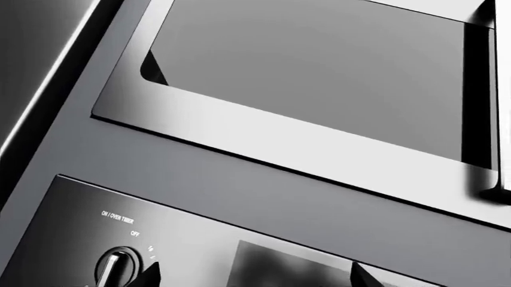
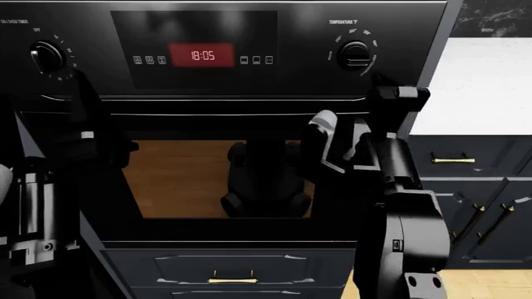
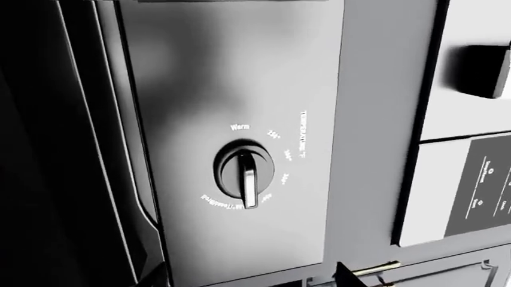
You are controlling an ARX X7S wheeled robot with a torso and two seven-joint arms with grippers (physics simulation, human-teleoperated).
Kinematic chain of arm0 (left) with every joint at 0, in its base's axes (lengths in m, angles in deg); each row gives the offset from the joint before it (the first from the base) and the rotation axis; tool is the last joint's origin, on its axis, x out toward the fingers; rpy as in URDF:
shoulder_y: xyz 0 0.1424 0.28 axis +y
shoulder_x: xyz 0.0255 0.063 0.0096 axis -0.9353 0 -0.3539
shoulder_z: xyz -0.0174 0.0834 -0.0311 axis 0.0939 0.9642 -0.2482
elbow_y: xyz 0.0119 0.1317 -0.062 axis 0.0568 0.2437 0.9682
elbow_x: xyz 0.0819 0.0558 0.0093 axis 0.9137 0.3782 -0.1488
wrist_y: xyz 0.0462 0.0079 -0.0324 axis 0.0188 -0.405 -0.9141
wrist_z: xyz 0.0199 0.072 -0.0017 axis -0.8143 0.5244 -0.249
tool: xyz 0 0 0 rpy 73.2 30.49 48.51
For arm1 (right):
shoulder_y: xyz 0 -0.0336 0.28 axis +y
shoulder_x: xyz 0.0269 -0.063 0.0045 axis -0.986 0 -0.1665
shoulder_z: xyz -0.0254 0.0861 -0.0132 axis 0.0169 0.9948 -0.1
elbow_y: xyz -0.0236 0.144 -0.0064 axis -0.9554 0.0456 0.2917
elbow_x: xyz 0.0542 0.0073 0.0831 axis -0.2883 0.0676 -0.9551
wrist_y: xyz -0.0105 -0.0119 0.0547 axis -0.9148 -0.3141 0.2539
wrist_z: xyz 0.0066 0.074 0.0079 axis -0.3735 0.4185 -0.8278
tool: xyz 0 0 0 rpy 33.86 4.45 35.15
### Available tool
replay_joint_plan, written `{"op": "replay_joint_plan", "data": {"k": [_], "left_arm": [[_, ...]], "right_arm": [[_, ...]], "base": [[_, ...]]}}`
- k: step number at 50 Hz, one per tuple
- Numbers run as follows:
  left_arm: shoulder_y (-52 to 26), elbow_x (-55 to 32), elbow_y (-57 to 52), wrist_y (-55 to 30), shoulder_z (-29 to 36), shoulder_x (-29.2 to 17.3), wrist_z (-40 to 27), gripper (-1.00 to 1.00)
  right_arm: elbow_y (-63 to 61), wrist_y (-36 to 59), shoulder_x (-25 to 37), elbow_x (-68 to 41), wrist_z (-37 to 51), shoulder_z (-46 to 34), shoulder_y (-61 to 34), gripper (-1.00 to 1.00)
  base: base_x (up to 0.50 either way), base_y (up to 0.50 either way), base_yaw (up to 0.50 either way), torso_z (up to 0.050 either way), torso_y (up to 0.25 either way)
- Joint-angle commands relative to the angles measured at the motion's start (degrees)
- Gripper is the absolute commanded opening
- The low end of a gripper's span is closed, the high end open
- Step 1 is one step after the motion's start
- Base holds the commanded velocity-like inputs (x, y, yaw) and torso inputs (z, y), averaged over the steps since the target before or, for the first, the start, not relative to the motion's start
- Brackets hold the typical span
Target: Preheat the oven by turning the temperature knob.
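Dark-blue cabinets (image 2: pixel 465 168) flank the oven (image 2: pixel 249 180), which fills the head view. Two knobs: timer knob (image 2: pixel 46 56) at 10 o'clock, temperature knob (image 2: pixel 356 55) at 1 o'clock, one red clock (image 2: pixel 202 55) between. Right claw (image 2: pixel 397 93) is raised just below the temperature knob, likely lining up a grasp; fingers apart. Left claw (image 2: pixel 83 93) sits under the timer knob, also apart, idle.

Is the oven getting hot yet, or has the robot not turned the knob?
Not yet. The right gripper is raised just below the temperature knob but not touching it. The oven clock shows 18:05. Gripping and turning remain.
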Motion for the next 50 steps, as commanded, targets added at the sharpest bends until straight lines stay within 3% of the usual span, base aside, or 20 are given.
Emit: {"op": "replay_joint_plan", "data": {"k": [1,50], "left_arm": [[0.16,-0.19,0.01,0.18,0.26,-0.24,-0.18,1.00],[0.29,-0.98,0.11,0.77,0.84,-1.37,-1.12,1.00]], "right_arm": [[4.04,-2.44,0.06,0.08,-3.20,-1.02,-4.12,1.00],[15.47,-7.17,-1.95,-8.04,4.61,1.07,-9.29,1.00]], "base": [[0.00,0.00,0.00,0.005,0.000],[0.00,0.00,0.00,0.005,0.000]]}}
